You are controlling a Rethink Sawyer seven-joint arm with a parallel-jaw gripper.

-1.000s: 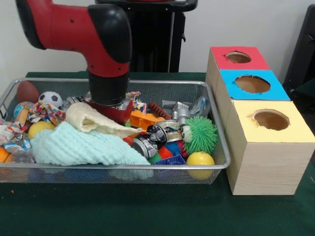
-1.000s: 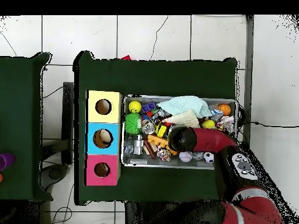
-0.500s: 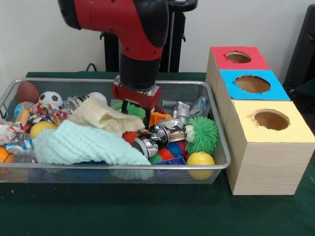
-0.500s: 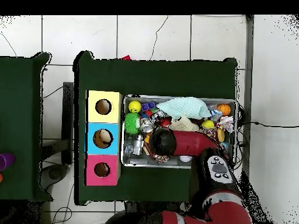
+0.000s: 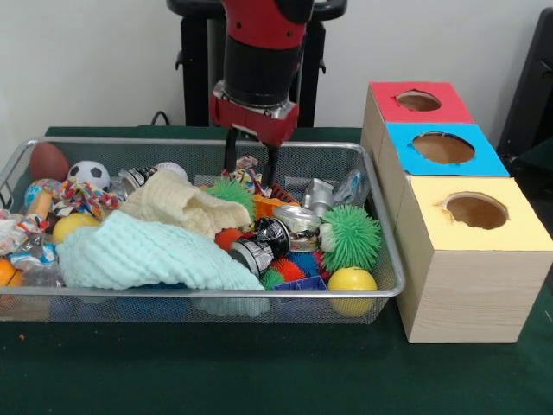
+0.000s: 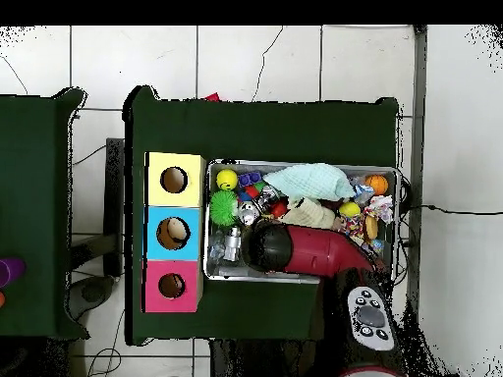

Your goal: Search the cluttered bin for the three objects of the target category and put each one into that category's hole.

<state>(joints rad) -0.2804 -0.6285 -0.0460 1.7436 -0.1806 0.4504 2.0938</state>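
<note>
The gripper [image 5: 251,166] hangs over the far middle of the bin [image 5: 393,259], its 2 fingers spread with a gap between them. A scrap of multicoloured rope toy [image 5: 248,174] sits right at the fingertips; whether it is pinched or merely lies behind them is hard to tell from the front view.

The step in hand looks like the search: nothing is clearly carried and the 3 holes wait to the right. The target category is not given, so the likely candidates stay open: the spiky green ball [image 5: 352,235], the yellow ball [image 5: 352,280], the cans [image 5: 298,222] and the soccer ball [image 5: 89,174], all in the bin.

The next move calls for settling on 1 object and descending squarely onto it, or lifting clear if the rope toy is held.

The mint cloth [image 5: 147,255] and cream cloth [image 5: 181,203] cover the left centre and may hide objects. The bin's rim is low. The boxes [image 5: 458,268] stand just right of it, so a carry must clear their tops.
</note>
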